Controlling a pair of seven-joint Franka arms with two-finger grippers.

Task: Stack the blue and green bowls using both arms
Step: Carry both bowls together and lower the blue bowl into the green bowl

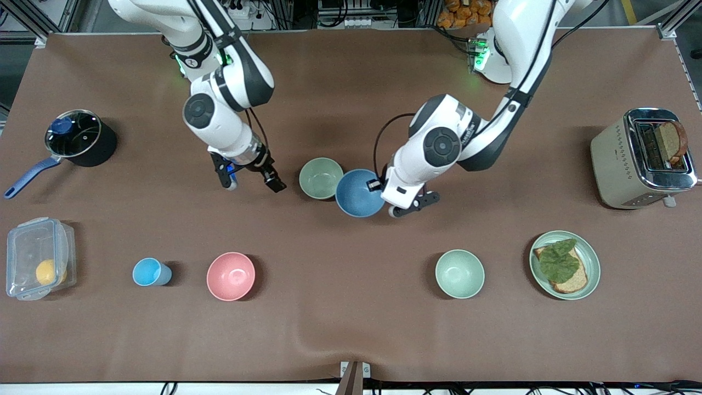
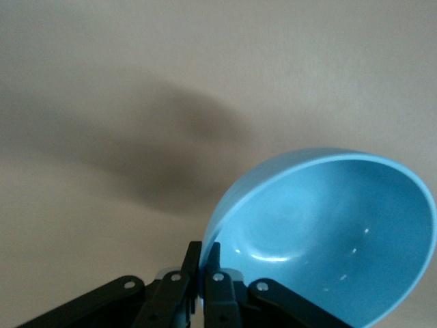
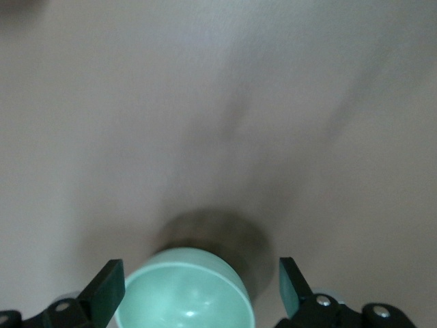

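On the brown tabletop [image 1: 351, 329], the blue bowl [image 1: 359, 193] is pinched at its rim by the closed left end effector [image 2: 203, 263] and hangs tilted, its edge overlapping the green bowl [image 1: 321, 178]. The green bowl rests on the tabletop toward the right arm's end. The right end effector [image 1: 253, 184] hovers beside the green bowl, fingers spread wide and empty.

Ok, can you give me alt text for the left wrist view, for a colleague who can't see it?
The left gripper is shut on the rim of the blue bowl, holding it tilted in the air above the bare brown table. The bowl's empty inside faces the camera, and its soft shadow falls on the table below.
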